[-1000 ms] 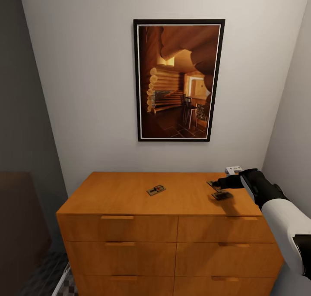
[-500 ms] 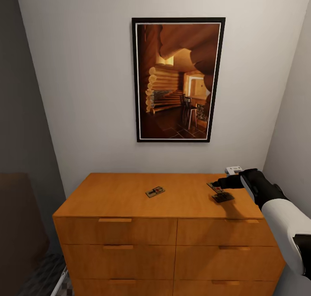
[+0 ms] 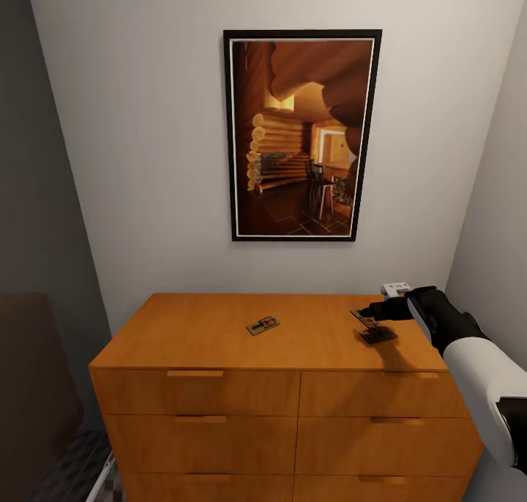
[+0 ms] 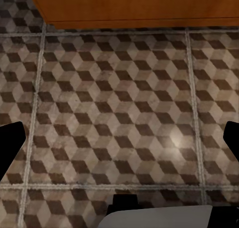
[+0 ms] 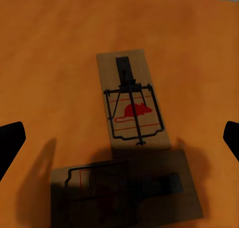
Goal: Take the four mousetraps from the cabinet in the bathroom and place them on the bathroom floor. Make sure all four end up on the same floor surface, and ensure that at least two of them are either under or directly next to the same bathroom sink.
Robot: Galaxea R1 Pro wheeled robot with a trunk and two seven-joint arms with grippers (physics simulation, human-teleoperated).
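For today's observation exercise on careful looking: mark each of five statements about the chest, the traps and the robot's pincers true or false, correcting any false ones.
1. Three mousetraps lie on the cabinet top. True: one mid-top, two near the right pincer.
2. The right pincer grips a mousetrap. False: its fingers are spread wide over two traps.
3. A drawer stands open. False: all visible drawers are shut.
4. The left pincer faces cube-patterned floor tiles. True.
5. A mirror hangs above the cabinet. False: a framed picture.

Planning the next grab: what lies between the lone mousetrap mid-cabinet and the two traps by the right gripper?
Head view: only bare orange cabinet top lies between the lone mousetrap and the pair of mousetraps under the right gripper.
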